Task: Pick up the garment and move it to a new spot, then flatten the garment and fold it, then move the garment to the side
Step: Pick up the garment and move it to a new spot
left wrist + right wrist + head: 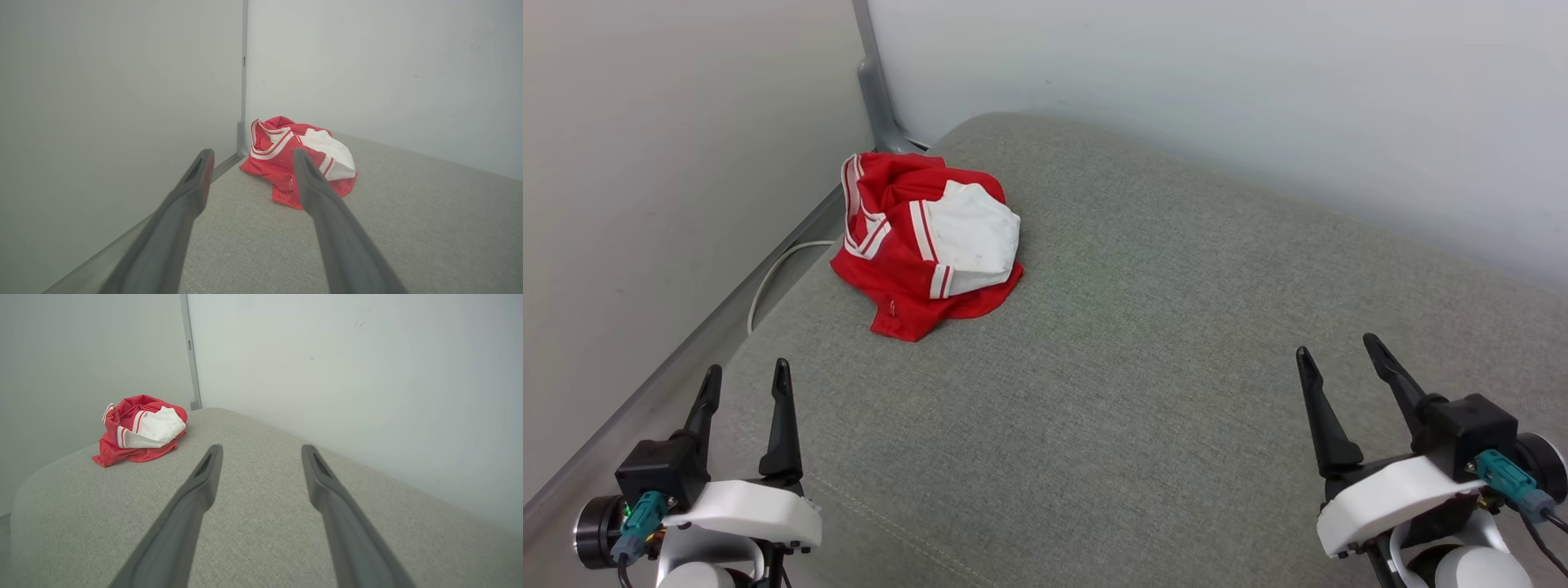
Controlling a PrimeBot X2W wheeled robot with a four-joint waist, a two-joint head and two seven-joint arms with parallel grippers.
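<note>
The garment (923, 245) is a red jersey with a white sleeve and striped trim, crumpled in a heap at the far left of the grey cushion. The left wrist view has the garment (298, 159) straight ahead of the fingers, and the right wrist view has the garment (141, 428) off to the left. My left gripper (747, 377) stands open at the lower left, well short of the cloth, with nothing between its fingers. My right gripper (1339, 353) is open at the lower right, far from the garment and empty too.
The grey fabric cushion (1143, 343) spreads across the head view and drops away at its rounded left edge. Pale walls meet in a corner behind the garment, with a grey metal post (876, 90) there. A white cable (768, 282) lies in the gap beside the cushion.
</note>
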